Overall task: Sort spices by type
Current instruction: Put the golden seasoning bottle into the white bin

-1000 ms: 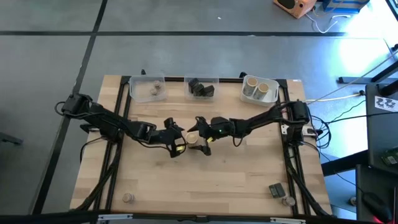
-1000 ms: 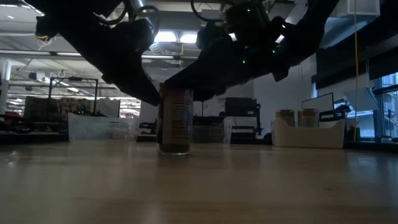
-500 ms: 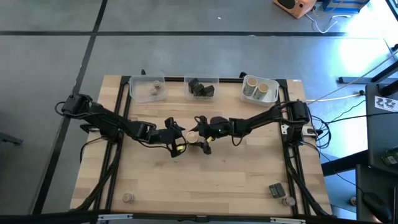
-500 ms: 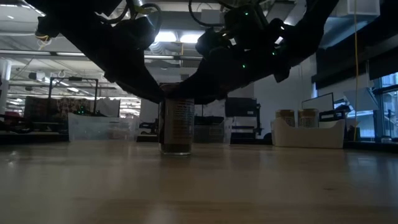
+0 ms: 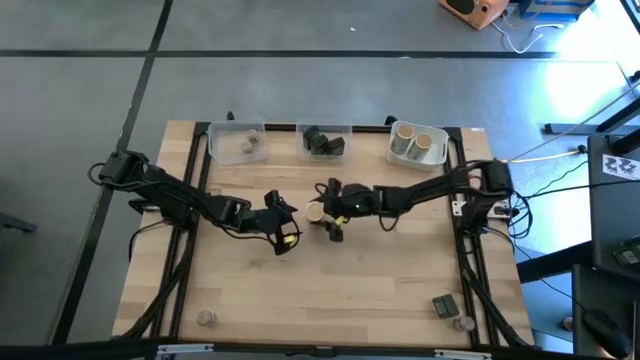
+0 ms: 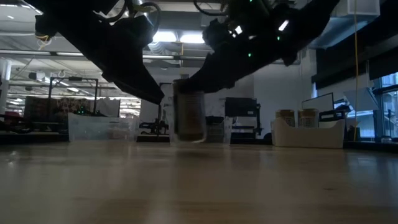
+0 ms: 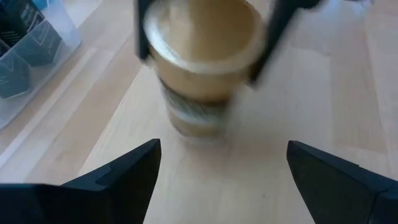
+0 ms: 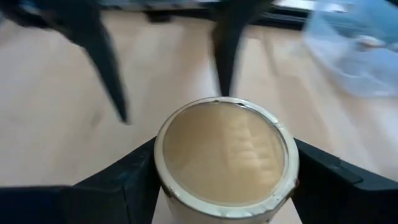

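Fingers (image 8: pixel 121 180) of my right gripper (image 8: pixel 224 186) are clamping the sides of a tan cylinder spice (image 8: pixel 222 155), its pale top filling the right wrist view. From table height, the can (image 6: pixel 188 117) is hanging clear of the wood, tilted slightly, so I'm judging the step as carrying it to its bin.

My left gripper (image 5: pixel 283 228) is sitting just beside it, jaws spread wide and empty; its own camera is looking between them at the gripped can (image 7: pixel 202 62).

To do this well, I'm wanting to keep the can upright, lift it clear of the left arm, then swing toward the far-right tub (image 5: pixel 398 153), which is already holding two similar cylinders (image 5: pixel 418 143).

The overhead is showing me the destinations: the middle tub (image 5: pixel 325 132) with dark blocks, the left tub (image 5: pixel 230 135) with round jars, and strays near the front edge (image 5: pixel 445 304). The low view alone is confirming the lift-off.
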